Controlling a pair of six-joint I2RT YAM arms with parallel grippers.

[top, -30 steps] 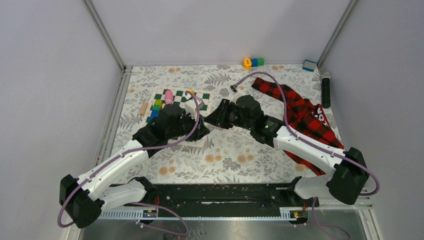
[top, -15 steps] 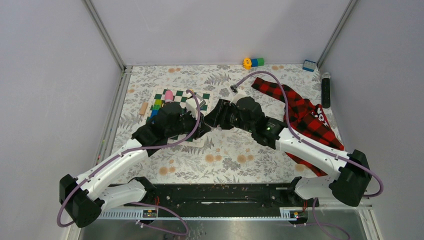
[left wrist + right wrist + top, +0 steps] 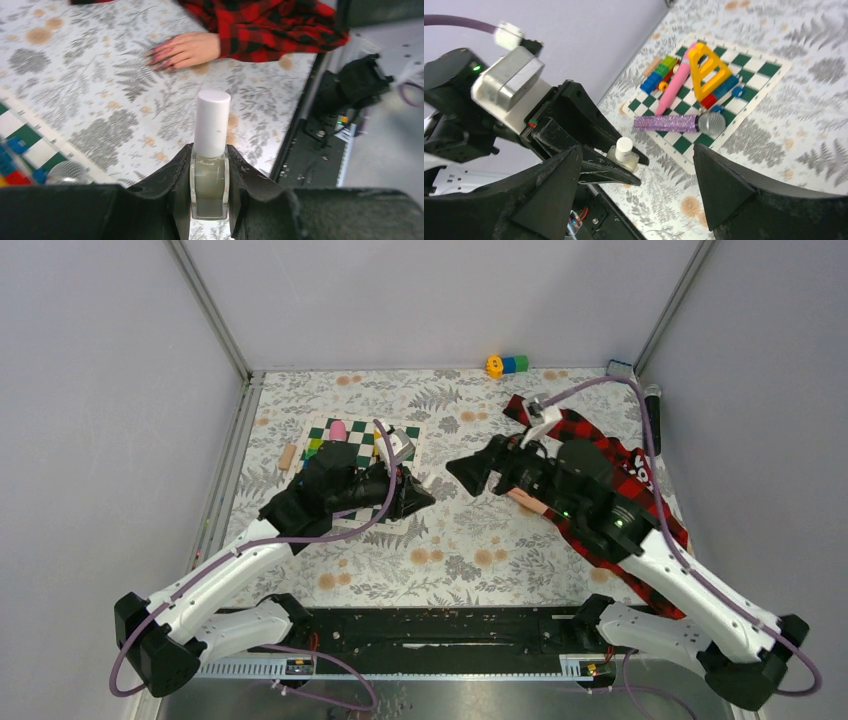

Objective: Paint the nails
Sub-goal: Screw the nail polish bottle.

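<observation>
My left gripper (image 3: 210, 150) is shut on a clear nail polish bottle (image 3: 210, 185) with a white cap (image 3: 212, 122), which points away from the wrist. The top view shows this gripper (image 3: 420, 498) just off the checkered mat. The pale dummy hand (image 3: 185, 49) lies flat on the floral cloth beyond the bottle. Its reddish-pink nails (image 3: 162, 55) face the bottle, and a red-and-black plaid sleeve (image 3: 260, 25) covers the wrist. My right gripper (image 3: 465, 472) hangs open to the right of the bottle, holding nothing. From its wrist the bottle (image 3: 623, 152) shows between its spread fingers (image 3: 559, 185).
A green-and-white checkered mat (image 3: 410, 436) carries a glittery purple toy microphone (image 3: 674, 122), a pink stick, a yellow frame and coloured blocks. A small wooden piece (image 3: 288, 456) lies left of it. Toy blocks (image 3: 507, 364) sit at the back edge, a black cylinder (image 3: 652, 420) by the right wall.
My right gripper has opened and drawn back to the right, away from the bottle's cap. The left gripper stays shut on the bottle and has shifted slightly right.
</observation>
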